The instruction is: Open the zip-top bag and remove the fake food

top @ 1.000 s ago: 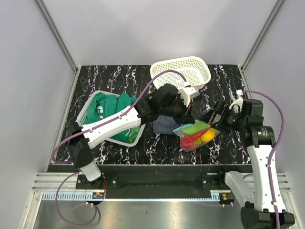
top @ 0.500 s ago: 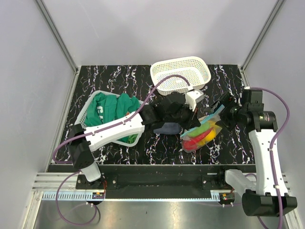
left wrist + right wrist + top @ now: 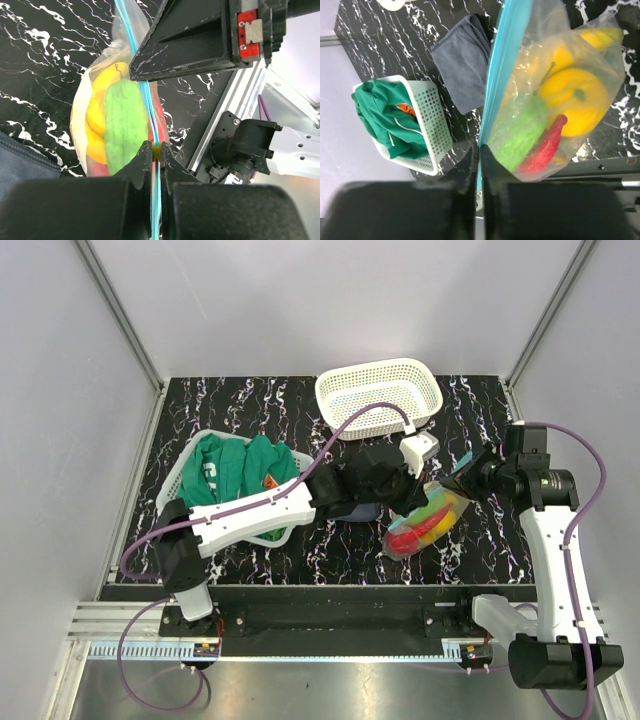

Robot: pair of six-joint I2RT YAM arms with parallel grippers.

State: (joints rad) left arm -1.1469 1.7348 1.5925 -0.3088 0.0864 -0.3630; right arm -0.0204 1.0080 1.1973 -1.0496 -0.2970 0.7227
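Black marbled table [image 3: 240, 410], grey walls [image 3: 300, 300], left fingers [image 3: 137, 167] and right fingers [image 3: 489, 167] tight on zip-top bag [image 3: 425, 518]

Top view overhead; wrist views close, sharing zip-top bag [image 3: 82, 100].

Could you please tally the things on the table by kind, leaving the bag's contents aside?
white baskets: 2
zip-top bag: 1
dark cloth: 1
green garment: 1
Total: 5
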